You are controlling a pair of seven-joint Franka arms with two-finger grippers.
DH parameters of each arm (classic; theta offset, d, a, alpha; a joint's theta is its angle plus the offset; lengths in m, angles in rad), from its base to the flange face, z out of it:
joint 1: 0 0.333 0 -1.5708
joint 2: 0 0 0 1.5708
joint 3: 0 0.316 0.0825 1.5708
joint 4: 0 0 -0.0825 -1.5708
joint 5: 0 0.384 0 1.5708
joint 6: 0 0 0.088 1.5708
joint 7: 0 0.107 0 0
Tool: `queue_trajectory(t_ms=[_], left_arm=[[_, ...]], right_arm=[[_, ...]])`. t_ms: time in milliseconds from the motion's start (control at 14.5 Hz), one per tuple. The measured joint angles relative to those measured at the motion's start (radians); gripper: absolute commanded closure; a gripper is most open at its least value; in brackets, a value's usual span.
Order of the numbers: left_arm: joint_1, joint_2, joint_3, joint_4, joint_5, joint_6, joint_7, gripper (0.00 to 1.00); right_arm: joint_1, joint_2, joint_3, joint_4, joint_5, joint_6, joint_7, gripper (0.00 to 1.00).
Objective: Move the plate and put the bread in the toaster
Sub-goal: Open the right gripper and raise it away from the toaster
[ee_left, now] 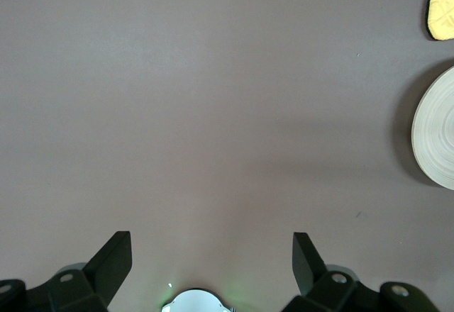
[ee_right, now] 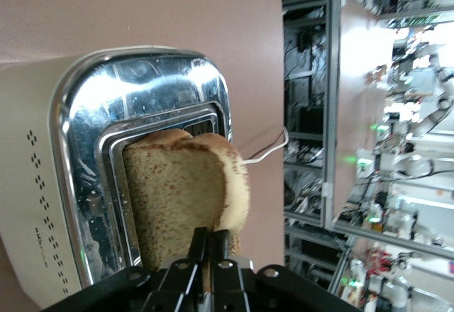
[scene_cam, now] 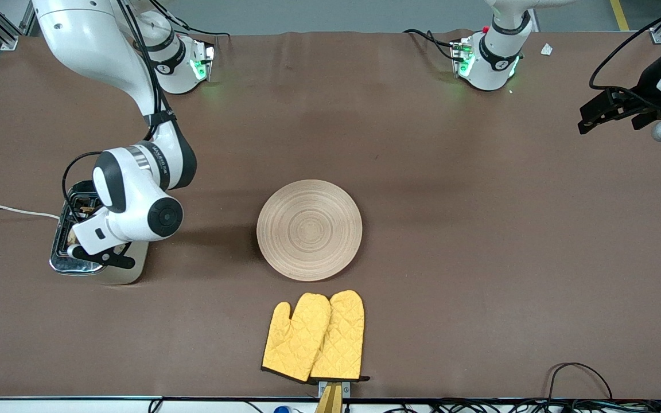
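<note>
So the right gripper (ee_right: pixel 209 255) is right over the toaster (scene_cam: pixel 101 269) at the right arm's end of the table, and its two fingers are pinched nearly together on the edge of the bread (ee_right: pixel 186 202). The slice stands upright, its lower part already down in a slot of the chrome top (ee_right: pixel 142 103) and the rest sticking up out of it, with the darker crust facing out on the open side. From the front camera you barely see the bread since the arm's wrist covers most of the toaster, just the shiny top and the white cord (scene_cam: pixel 9 210) trailing off toward the table edge. The plate (scene_cam: pixel 309 230) sits bare near the middle of the table, well apart from the toaster. A pair of yellow oven mitts (scene_cam: pixel 314 337) lies just nearer to the front camera than the plate, not touching it. The left gripper (ee_left: pixel 211 255) waits up in the air over bare table at the left arm's end, fingers spread wide with nothing between them; its wrist view catches only a sliver of the plate and a corner of a mitt. The table (scene_cam: pixel 479 229) is covered in a plain brown mat. In the right wrist view there are metal frames and shelving off the table's end.
</note>
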Motion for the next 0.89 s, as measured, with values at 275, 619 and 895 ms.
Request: queue_trajectory(t_ms=[275, 619, 895], left_arm=[[0.000, 0.000, 0.000, -0.001, 0.000, 0.000, 0.000, 0.00], [0.000, 0.000, 0.000, -0.001, 0.000, 0.001, 0.000, 0.00], [0.000, 0.000, 0.001, -0.001, 0.000, 0.001, 0.000, 0.00]], right_arm=[[-0.122, -0.045, -0.008, 0.168, 0.327, 0.007, -0.189, 0.00], [-0.142, -0.165, -0.001, 0.288, 0.544, -0.101, -0.226, 0.00], [-0.174, -0.231, -0.003, 0.292, 0.642, -0.100, -0.268, 0.00]])
